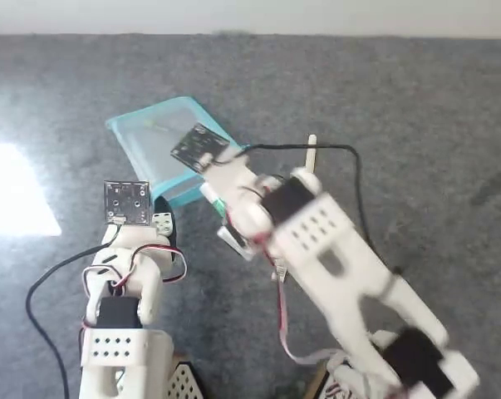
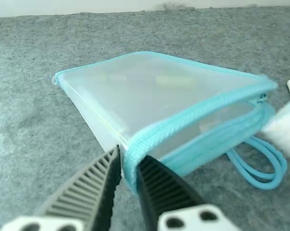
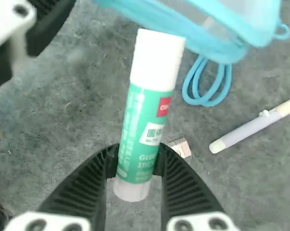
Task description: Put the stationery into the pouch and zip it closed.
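A clear pouch (image 2: 159,101) with a teal zip is on the grey table (image 1: 400,108) with its near, open end held up. My left gripper (image 2: 128,175) is shut on the pouch's near zip edge, the teal tape pinched between its fingers. My right gripper (image 3: 135,156) is shut on a green-and-white glue stick (image 3: 149,110), whose white cap points at the pouch's open side (image 3: 221,24). In the high view the glue stick (image 1: 210,198) sits right at the pouch's (image 1: 163,137) near corner.
A pale pen (image 3: 253,127) lies on the table beyond the right arm, also seen as the pen (image 1: 311,154) from above. A small tan piece (image 3: 179,147) lies beside the glue stick. The pouch's teal strap loop (image 3: 207,82) trails out on the table.
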Robot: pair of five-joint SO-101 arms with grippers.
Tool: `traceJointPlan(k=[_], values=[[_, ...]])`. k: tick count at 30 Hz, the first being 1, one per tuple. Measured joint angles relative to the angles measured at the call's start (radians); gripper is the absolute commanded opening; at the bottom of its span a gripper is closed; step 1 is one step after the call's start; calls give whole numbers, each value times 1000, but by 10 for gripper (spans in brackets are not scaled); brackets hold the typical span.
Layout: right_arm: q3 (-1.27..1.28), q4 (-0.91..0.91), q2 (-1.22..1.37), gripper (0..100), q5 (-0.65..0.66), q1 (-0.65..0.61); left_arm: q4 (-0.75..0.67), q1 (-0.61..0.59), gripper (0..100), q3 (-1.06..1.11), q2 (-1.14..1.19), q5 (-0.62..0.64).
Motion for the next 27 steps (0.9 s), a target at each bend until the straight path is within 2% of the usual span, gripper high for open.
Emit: traceJointPlan(k=[10, 22, 24, 27], values=[[-394, 74, 416, 7, 6, 0, 0, 0, 12, 0, 0, 0], [-740, 87, 674, 12, 2, 58, 0, 2, 12, 0, 0, 0], [-793, 87, 678, 51, 0, 68, 0, 3, 12, 0, 0, 3], [-879, 87, 680, 190, -3, 86, 0, 5, 12, 0, 0, 2]])
